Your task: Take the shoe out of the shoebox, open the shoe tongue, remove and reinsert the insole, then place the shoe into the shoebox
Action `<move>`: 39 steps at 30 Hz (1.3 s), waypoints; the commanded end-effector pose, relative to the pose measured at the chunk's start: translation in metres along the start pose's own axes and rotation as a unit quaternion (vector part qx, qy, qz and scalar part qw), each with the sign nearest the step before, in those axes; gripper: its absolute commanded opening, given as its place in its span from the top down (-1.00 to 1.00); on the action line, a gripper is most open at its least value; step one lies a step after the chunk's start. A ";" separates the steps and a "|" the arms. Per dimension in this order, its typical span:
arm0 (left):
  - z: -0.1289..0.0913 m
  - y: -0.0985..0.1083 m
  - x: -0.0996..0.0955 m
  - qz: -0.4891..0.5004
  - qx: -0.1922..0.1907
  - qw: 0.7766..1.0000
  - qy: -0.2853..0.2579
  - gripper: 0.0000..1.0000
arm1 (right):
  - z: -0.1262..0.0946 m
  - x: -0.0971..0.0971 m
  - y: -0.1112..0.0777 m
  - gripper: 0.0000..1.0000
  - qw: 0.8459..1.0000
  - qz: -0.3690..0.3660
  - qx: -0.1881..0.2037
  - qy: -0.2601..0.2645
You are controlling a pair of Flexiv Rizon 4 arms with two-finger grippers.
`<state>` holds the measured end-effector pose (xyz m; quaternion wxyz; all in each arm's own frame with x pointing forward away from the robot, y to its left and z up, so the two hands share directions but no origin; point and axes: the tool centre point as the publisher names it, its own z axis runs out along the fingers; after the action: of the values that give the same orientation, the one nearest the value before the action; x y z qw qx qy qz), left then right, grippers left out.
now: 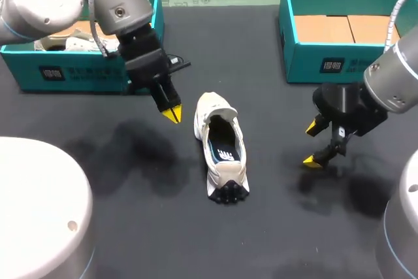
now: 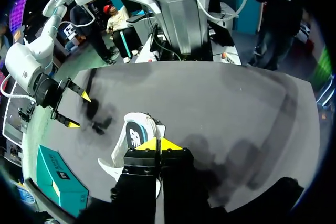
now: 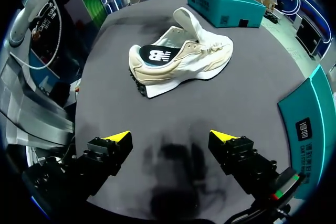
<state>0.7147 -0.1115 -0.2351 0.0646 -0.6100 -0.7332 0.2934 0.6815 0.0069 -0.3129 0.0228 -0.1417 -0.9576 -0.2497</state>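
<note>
One shoe lies on the black table, approx mid-table, outside both boxes. It's cream/off-white w/ a white sole. A black lugged tread wraps up over the heel end. The tongue is lifted up and back toward the toe, so the opening is wide. A dark insole w/ a white logo sits inside, seen clearly in the R wrist view.

Shoe is upright on its sole. Long axis runs far-to-near w/ a slight slant: toe end far and a bit left, heel end near and a bit right.

L gripper is clenched, yellow tips touching, nothing btwn them. It hangs just left of the shoe's far end, not touching as far as the head view shows. In its own wrist view the shoe is right ahead of and partly under the tips.

R gripper is spread wide, holding nothing, well right of the shoe and well above the table. In its wrist view the shoe lies side-on ahead, apart from both fingers.

Teal left box is at far left, w/ something pale inside. Teal right box is at far right, brown card showing inside.
</note>
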 end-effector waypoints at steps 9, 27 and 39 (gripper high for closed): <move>0.016 0.002 -0.021 0.042 -0.043 0.985 0.162 1.00 | -0.006 0.007 -0.007 -1.00 1.000 -0.001 -0.009 -0.005; 0.055 0.009 -0.046 0.124 -0.038 0.961 0.243 1.00 | -0.006 0.007 -0.007 -1.00 1.000 -0.001 -0.009 -0.005; 0.106 0.025 -0.042 0.162 -0.025 0.954 0.251 1.00 | -0.006 0.007 -0.007 -1.00 1.000 -0.001 -0.009 -0.005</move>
<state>0.6997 -0.1819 -0.3143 0.1774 -0.7748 -0.5941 0.1232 0.6737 0.0001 -0.3101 0.0176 -0.1416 -0.9556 -0.2579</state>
